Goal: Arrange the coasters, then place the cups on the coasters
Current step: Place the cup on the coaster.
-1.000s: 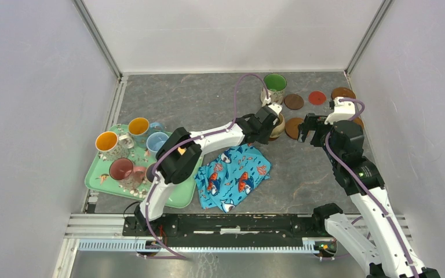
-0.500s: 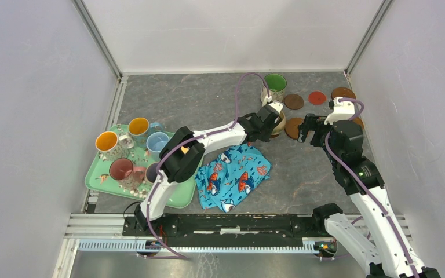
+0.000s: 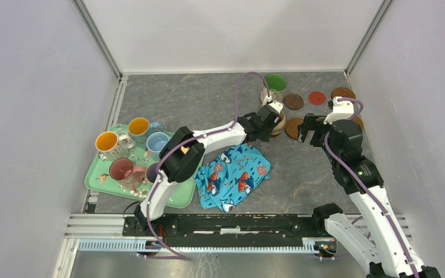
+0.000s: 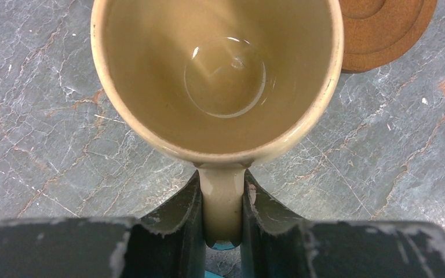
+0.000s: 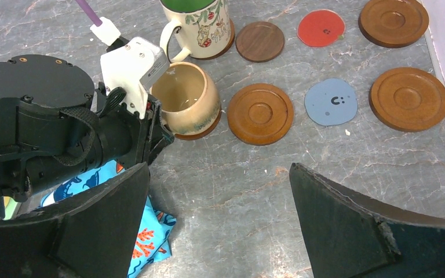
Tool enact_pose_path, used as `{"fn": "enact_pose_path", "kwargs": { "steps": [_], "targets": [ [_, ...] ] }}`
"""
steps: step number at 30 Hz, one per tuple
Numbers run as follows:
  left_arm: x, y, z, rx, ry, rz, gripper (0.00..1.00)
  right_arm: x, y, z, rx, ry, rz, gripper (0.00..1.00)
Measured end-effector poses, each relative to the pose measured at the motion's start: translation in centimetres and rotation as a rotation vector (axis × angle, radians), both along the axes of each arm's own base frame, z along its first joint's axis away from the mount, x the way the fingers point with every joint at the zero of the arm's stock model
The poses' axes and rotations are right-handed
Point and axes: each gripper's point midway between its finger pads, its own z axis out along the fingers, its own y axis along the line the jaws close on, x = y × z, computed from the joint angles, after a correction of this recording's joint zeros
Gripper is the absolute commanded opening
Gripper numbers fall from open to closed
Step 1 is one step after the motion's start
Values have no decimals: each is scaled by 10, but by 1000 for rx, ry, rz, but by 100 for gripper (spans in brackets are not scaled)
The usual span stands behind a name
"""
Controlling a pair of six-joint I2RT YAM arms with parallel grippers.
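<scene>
Grey marbled tabletop [image 3: 197, 98], veined and matte, boxed in by plain pale walls [image 3: 35, 116] on three sides.

Beige mug [image 5: 185, 104]: glazed, round-bellied, glossy tan inside. It sits right of centre over a brown coaster [image 5: 201, 134], whose rim shows under the base. Left gripper [image 4: 222, 202] is pinched narrow on the handle [image 4: 222, 191], one finger touching each side.

Just right of the mug is a ringed wooden coaster [image 5: 260, 113], then a blue-grey disc [image 5: 331, 102], then a second ringed coaster [image 5: 409, 98] near the right wall. Back row: green-lined printed mug [image 5: 200, 26], small dark coaster [image 5: 259, 41], red disc [image 5: 321, 28], third ringed coaster [image 5: 393, 21].

Right gripper [image 5: 219, 168] hangs with fingers spread wide, gripping nothing, over bare table in front of the coaster rows.

Open surface at back left and front right. Crumpled fish-print cloth [image 3: 234, 174] lies near the front. Green tray [image 3: 95, 178] at the left edge carries the other mugs [image 3: 138, 125].
</scene>
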Motion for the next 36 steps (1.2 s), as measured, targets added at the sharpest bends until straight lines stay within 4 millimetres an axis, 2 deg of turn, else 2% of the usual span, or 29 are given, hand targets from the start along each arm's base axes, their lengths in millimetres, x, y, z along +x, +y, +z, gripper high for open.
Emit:
{"fn": "enact_pose_path", "kwargs": {
  "steps": [4,7,25,29,36],
  "targets": [
    [1,1,0,3,-3,4,12,1,0,-2,-2,6,0,98],
    [2,2,0,8,-9,12,24,1,0,-2,-2,7,0,98],
    [9,7,9,12,-65,16,80,2,1,-3,-2,12,4,98],
    [6,10,24,-8,-79,17,86,2,2,-3,-1,12,7,98],
    [-1,20,65,-61,-118,19,91,2,3,-7,-1,20,11,98]
  ]
}}
